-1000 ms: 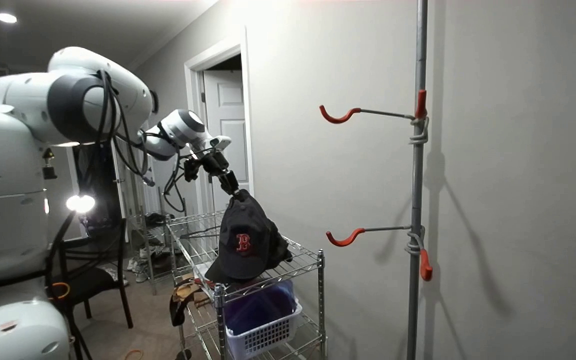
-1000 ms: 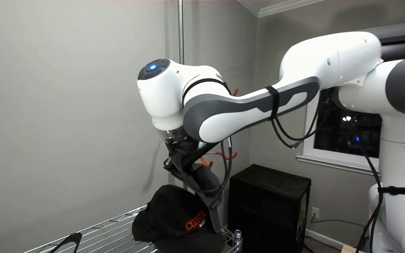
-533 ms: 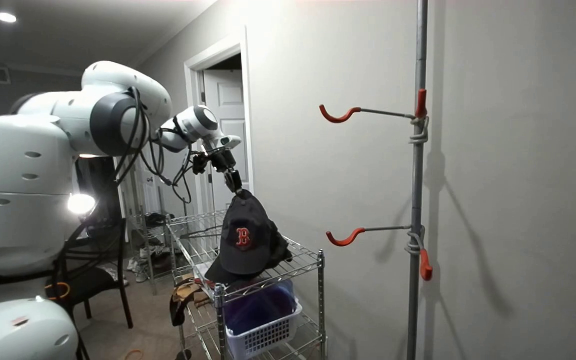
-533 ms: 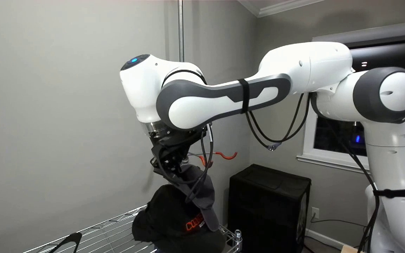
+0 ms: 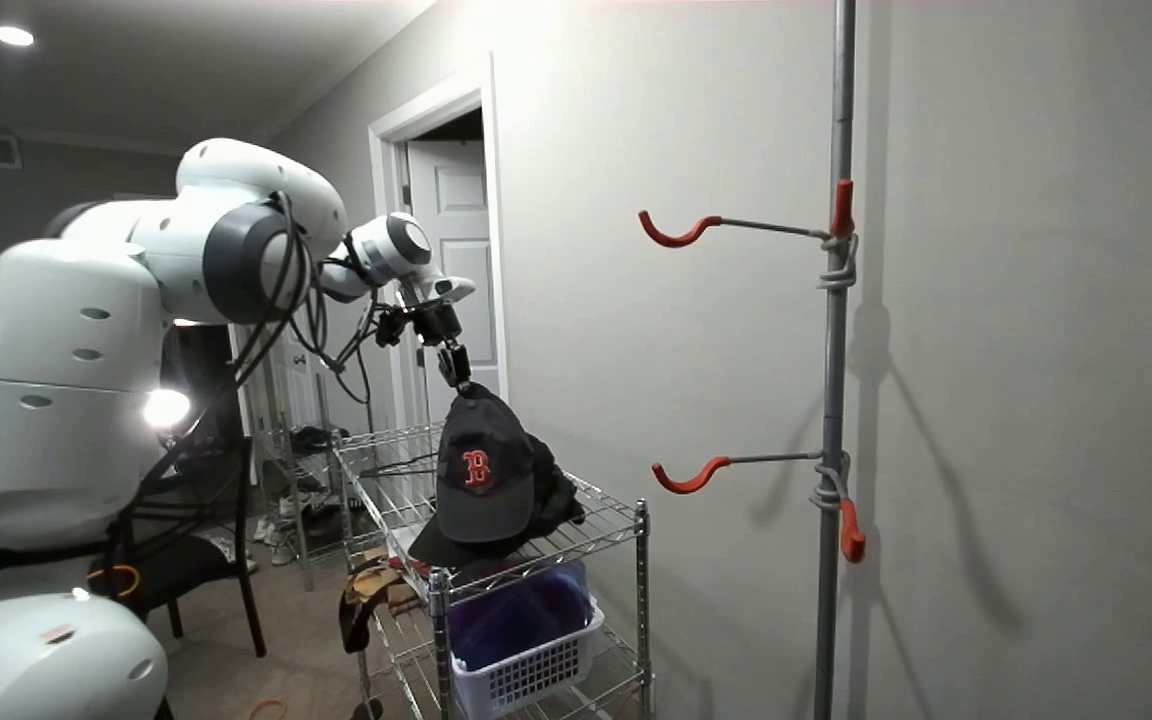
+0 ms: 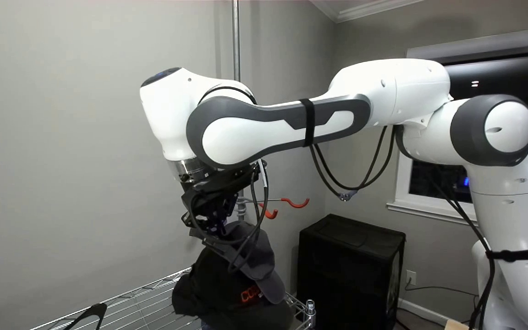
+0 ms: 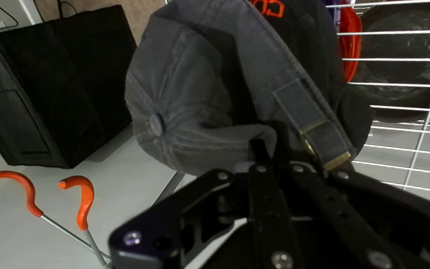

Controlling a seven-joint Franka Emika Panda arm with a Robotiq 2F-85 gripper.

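My gripper point(image 5: 461, 383) is shut on the rear edge of a dark grey baseball cap point(image 5: 486, 505) with a red B on its front. The cap hangs brim down, slightly tilted, just above or against a black cap point(image 6: 218, 279) with orange lettering; I cannot tell whether they touch. In the wrist view my fingertips point(image 7: 271, 153) pinch the grey cap's fabric point(image 7: 189, 78) beside its strap and brass buckle. The black cap lies on top of a wire rack point(image 5: 642, 590) and is partly hidden by the grey one.
A metal pole point(image 5: 836, 370) by the wall carries red-tipped hooks point(image 5: 693, 482) at two heights. A white basket point(image 5: 531, 680) stands on the rack's lower shelf. A black hanger point(image 6: 90, 313) lies on the rack. A black fabric box point(image 6: 351, 270) stands near the window.
The grey cap has moved sideways with my gripper, covering more of the black cap's lettering. In the second exterior view the gripper and cap have shifted left, and the arm has changed its pose.
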